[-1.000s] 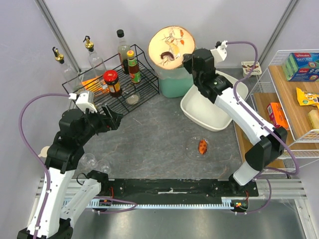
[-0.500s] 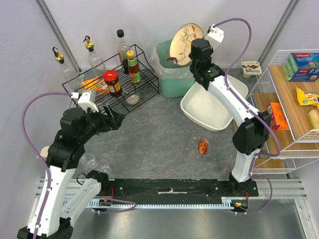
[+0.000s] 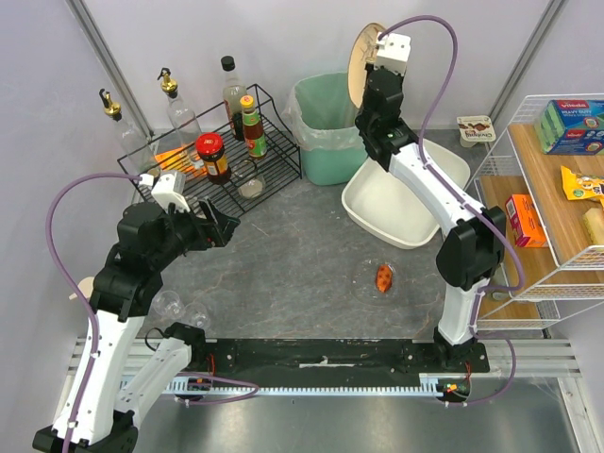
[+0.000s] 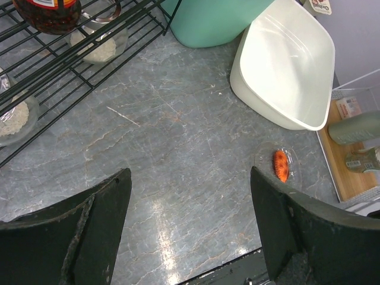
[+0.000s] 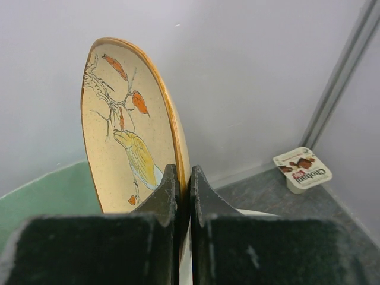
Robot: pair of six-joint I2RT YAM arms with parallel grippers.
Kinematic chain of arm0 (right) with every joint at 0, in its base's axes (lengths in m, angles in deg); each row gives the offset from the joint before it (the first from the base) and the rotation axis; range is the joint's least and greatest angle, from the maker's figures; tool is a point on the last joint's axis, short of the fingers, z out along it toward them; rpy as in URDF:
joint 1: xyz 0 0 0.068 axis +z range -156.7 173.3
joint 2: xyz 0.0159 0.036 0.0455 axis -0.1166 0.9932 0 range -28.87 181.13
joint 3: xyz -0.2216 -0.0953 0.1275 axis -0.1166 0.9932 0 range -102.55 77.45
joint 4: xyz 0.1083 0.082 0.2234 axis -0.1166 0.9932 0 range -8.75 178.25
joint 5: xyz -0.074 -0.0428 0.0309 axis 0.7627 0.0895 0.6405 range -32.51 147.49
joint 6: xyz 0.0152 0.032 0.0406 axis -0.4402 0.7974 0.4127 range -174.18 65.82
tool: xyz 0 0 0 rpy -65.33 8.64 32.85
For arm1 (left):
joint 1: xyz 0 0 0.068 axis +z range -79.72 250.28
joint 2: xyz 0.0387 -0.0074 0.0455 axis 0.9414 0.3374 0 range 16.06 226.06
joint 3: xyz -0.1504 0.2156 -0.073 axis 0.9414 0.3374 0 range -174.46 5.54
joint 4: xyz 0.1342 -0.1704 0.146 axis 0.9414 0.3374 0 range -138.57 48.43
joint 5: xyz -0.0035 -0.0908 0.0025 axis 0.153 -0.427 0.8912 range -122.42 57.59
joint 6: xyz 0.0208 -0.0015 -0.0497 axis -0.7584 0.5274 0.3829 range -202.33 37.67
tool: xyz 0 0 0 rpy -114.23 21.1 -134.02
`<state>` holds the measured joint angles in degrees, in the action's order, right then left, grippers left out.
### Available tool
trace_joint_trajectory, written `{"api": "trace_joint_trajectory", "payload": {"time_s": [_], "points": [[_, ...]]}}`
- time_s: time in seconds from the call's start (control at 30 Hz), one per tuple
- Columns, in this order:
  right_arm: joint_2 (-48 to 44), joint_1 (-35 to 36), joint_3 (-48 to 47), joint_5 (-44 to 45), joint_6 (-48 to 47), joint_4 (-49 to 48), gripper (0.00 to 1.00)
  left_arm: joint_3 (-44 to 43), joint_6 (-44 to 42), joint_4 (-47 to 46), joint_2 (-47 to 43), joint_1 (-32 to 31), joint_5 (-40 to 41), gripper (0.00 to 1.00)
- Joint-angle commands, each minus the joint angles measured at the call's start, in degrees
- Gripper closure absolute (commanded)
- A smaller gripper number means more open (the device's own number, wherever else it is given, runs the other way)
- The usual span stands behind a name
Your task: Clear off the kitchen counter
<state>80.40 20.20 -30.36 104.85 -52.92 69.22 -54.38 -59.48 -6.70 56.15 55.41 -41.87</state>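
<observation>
Plainly the matter turns on the right hand [image 5: 183, 196], which is pinched tight on the rim of the painted plate [image 5: 127, 136] and holds it on edge, long axis running nearly straight up from the fingers, painted face turned to the hand's left. High above the desk [image 3: 293, 255], the hand has the green bin [image 3: 326, 127] below it and a little to its left, and the white tub [image 3: 406, 203] below it and back toward its own arm's base. My judgement is that the plate goes down into the tub, so the hand must drop and draw back, tipping the plate flat or sliding it in edge first.

Over on the other side, the left hand [image 4: 190, 175] hangs spread wide and holding nothing, palm toward the desk. A small clear dish [image 4: 280, 165] with an orange scrap lies ahead of it and off to its right, well apart, while the wire rack [image 4: 71, 65] sits ahead to its left.
</observation>
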Motion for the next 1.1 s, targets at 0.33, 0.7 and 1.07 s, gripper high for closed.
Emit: {"api": "trace_joint_trajectory", "payload": {"time_s": [0.33,0.7,1.07], "points": [[-20.14,-2.02,9.27,17.50,7.09,-1.24,1.00,-0.72,-0.70,-1.61,-0.46,0.02,-3.29,0.14],[-24.28,-3.69,22.28,13.65,22.55,17.92,1.00,-0.11,-1.05,-1.61,-0.72,0.02,-4.87,0.14],[-19.02,-7.56,30.02,5.21,33.81,21.44,1.00,0.24,-1.93,-0.56,-0.90,0.02,-4.52,0.14]]}}
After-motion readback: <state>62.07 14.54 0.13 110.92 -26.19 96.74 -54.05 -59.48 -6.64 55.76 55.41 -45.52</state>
